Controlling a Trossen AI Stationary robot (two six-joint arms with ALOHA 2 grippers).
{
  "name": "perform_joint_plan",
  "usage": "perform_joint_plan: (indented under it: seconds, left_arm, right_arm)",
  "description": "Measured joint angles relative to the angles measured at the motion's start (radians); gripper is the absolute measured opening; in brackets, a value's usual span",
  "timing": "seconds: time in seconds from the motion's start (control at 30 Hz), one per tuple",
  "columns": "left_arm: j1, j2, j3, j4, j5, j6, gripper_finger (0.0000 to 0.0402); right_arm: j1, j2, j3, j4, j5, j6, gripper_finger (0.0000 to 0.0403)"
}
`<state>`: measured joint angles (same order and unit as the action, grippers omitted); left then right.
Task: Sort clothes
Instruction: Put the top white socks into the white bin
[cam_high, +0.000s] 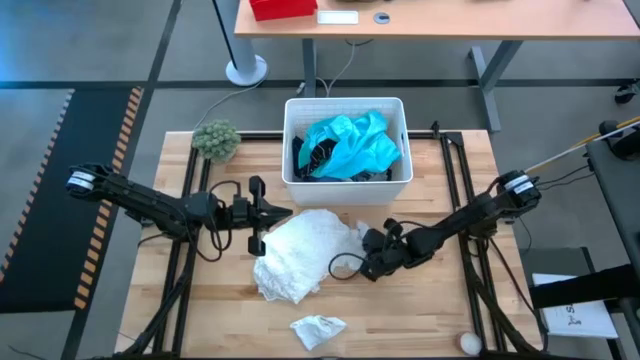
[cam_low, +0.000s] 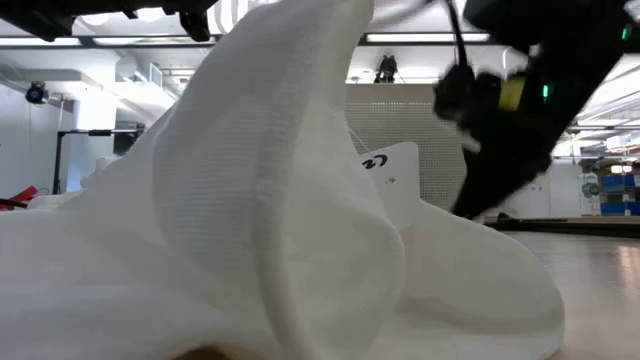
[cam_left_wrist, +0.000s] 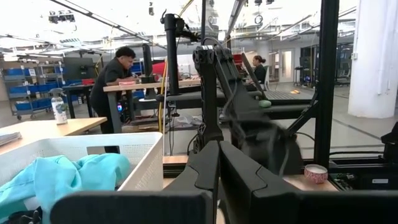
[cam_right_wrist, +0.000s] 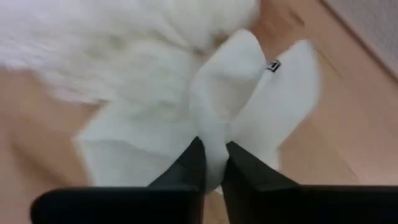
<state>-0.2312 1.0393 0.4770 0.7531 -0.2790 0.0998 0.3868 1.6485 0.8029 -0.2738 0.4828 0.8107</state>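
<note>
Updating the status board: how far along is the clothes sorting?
Partly done. The turquoise garment and something dark already lie in the white bin. In hand: the right end effector is closing on a separate small white piece beside the white garment at mid-table. The left end effector, shut, holds nothing beside it. Left: that garment and the small white sock near the front edge.

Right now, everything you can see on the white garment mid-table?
The large white textured fabric garment lies crumpled in a heap on the wooden table, just in front of the white plastic bin. A small dark mark shows on a separate small white piece beside it. The right tool is closing on that piece at the garment's right edge; the left tool sits shut at its upper left.
</note>
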Motion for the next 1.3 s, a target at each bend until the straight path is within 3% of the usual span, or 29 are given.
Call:
perform_joint_plan:
  seconds: [0.2,0.53,0.8,0.9,1.1,1.3]
  left_arm:
    - [-0.002,0.000,-0.001,0.001,0.000,-0.004,0.0000]
    - [-0.002,0.000,-0.002,0.006,0.000,-0.004,0.0000]
    - [-0.003,0.000,-0.002,0.008,0.000,-0.004,0.0000]
    - [-0.004,0.000,-0.002,0.009,0.000,-0.004,0.0000]
    - [-0.005,0.000,-0.002,0.009,0.000,-0.004,0.0000]
    - [-0.005,0.000,-0.002,0.009,0.000,0.005,0.0000]
  right_arm:
    - [0.059,-0.093,0.086,-0.069,0.039,-0.071,0.0024]
    - [0.140,-0.176,0.390,-0.325,0.334,-0.261,0.0008]
    - [0.065,-0.175,0.621,-0.350,0.554,-0.583,0.0008]
    - [-0.030,-0.179,0.695,-0.351,0.519,-0.663,0.0007]
    - [-0.271,-0.184,0.789,-0.358,0.262,-0.738,0.0007]
    - [-0.491,-0.181,0.801,-0.416,0.097,-0.711,0.0007]
